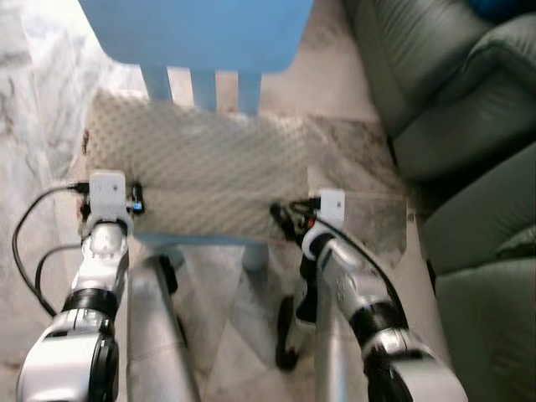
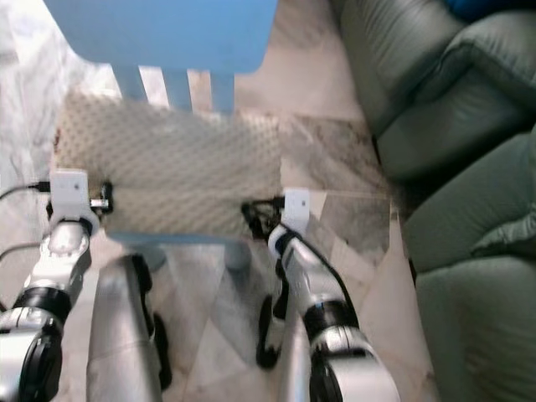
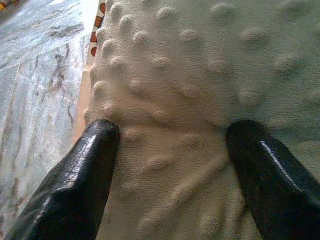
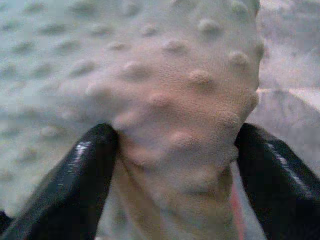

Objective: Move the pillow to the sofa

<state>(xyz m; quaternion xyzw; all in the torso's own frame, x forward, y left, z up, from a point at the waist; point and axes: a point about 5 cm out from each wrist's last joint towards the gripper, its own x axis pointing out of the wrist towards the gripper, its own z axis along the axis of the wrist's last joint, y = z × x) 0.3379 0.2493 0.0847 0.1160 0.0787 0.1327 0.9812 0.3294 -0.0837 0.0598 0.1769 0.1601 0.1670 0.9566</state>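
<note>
Presently, the largest item is the grey-green upholstered sofa (image 1: 452, 109), occupying the robot's right side of the head views, its padded arm and seat cushions running from the top edge down to the lower corner; it stands well apart from the pillow, with a strip of floor between them. The pale marble-patterned tiled floor (image 1: 38, 100) extends under everything; grey veining is visible on it at the left and between chair and sofa. A light blue slatted wooden chair (image 1: 201, 38) stands directly ahead, its broad top rail at the upper edge of the view and its vertical slats dropping behind the pillow; a blue seat edge shows just below the pillow.

The cream, bump-textured rectangular fabric pillow (image 1: 197, 172) lies across the chair seat, long side running left to right; an orange-and-white patterned trim shows at one edge in the left wrist view.

The left gripper (image 3: 172, 155) is at the pillow's left end; its two black fingers (image 3: 75, 185) stand moderately spread with a fold of the bumpy fabric filling the gap between them, both fingertips pressed into the cloth. The right gripper (image 4: 175, 160) is at the pillow's right near corner; its fingers likewise stand apart with a bunched ridge of pillow fabric pinched between them, both inner faces touching the material. Black cables (image 1: 25, 243) loop beside the left forearm.
</note>
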